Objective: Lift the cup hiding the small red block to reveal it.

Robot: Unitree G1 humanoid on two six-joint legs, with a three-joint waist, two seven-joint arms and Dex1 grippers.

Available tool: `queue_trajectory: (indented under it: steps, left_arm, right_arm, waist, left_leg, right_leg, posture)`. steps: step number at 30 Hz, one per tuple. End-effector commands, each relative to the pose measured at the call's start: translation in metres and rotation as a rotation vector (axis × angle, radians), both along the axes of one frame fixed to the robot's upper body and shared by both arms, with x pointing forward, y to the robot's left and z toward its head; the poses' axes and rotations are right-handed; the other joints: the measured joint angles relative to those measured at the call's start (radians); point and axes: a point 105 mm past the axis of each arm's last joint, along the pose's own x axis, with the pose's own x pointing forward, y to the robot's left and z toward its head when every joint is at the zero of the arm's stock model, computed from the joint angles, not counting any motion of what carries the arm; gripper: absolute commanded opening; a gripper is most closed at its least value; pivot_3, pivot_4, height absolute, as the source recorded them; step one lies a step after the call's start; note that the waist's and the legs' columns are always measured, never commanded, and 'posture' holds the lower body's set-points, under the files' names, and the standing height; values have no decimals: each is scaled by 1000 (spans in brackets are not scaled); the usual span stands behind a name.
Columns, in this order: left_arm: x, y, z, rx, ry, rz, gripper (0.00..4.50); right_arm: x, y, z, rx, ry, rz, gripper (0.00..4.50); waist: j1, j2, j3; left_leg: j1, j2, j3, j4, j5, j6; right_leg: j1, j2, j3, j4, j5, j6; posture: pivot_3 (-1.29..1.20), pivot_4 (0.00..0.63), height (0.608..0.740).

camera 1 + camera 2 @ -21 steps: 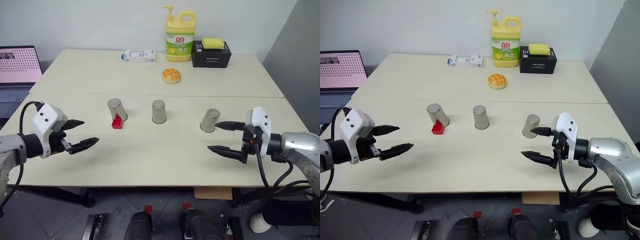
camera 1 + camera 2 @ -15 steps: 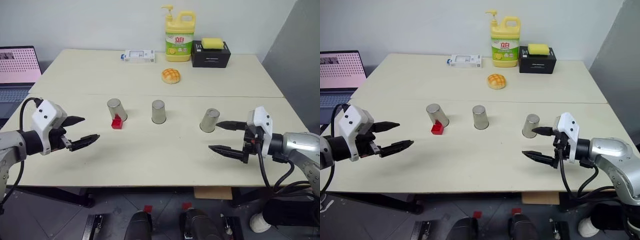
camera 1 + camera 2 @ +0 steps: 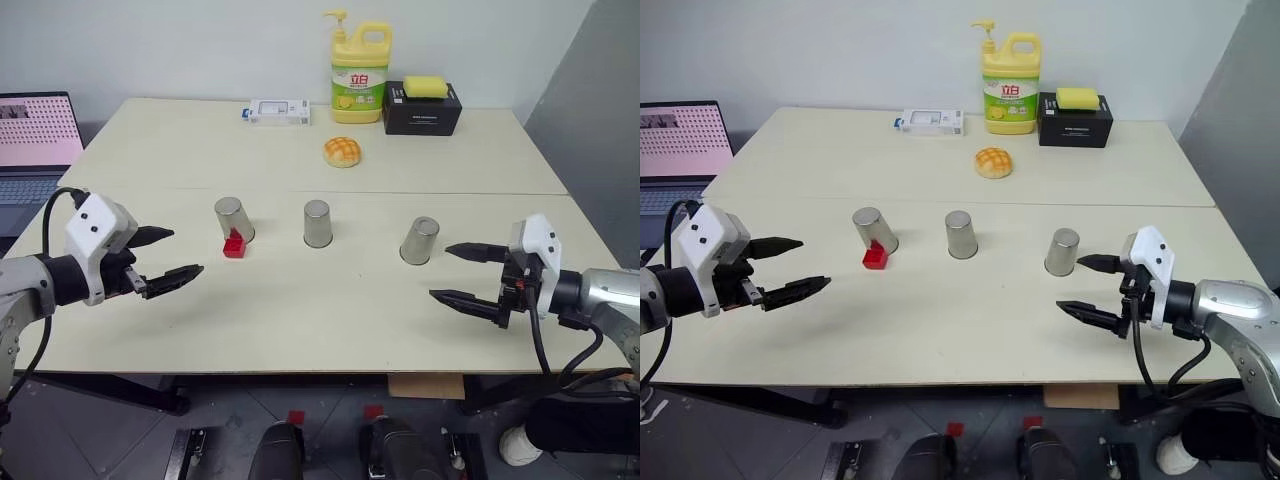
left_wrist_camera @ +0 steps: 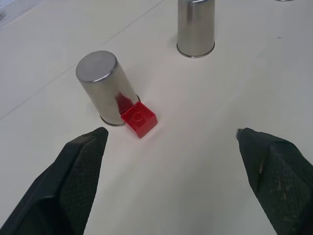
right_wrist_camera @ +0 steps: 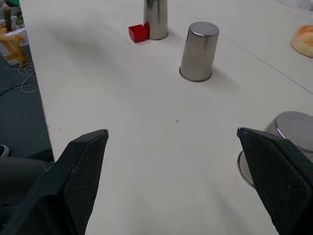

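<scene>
Both arms reach in from the table's near corners, forearms low and roughly level, each pointing inward toward the middle of the table. The left gripper (image 3: 165, 255) hangs above the pale cream table (image 3: 300, 310) with its jaws wide apart and nothing between them. The right gripper (image 3: 465, 276) is posed the same way on the other side, jaws wide and empty.

Three upturned, dull silver stainless-steel tumblers stand in a row across the table. The left cup (image 3: 234, 219) has the small bright red plastic block (image 3: 234, 244) exposed on the table, touching its near side. The middle cup (image 3: 317, 223) and the right cup (image 3: 419, 241) stand well apart from it.

The left wrist view shows the stud on the block's top and its red reflection in the cup wall; the head views are too far off for the stud. The right wrist view cuts the nearest cup at the frame edge.

The head views take in the far side: a yellow dish-soap bottle (image 3: 360, 65), a black box (image 3: 422, 108) with a yellow sponge (image 3: 426, 86) on it, a round bun (image 3: 342, 151), a small white packet (image 3: 279, 110) whose print is unreadable, and a laptop (image 3: 35, 140) cut off at the left.
</scene>
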Motion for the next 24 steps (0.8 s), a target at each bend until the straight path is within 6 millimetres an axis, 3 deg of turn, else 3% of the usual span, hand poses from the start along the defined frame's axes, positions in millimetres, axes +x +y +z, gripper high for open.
queue_trajectory:
  steps: [1, 24]
  left_arm:
    - [0, -7, 6, 11, -26, -30, 4466]
    - [3, -6, 7, -23, -34, -15, 4466]
  right_arm:
    - [-3, -7, 10, -10, -33, -35, 4500]
    - [2, -2, 18, -16, -54, -53, 4500]
  waist:
    - [0, 0, 0]
    - [0, 0, 0]
  left_leg:
    - [0, 0, 0, 0, 0, 0]
    - [0, 0, 0, 0, 0, 0]
  right_leg:
    - [0, 0, 0, 0, 0, 0]
    - [0, 0, 0, 0, 0, 0]
  posture:
    - [0, 150, 740]
    - [0, 150, 740]
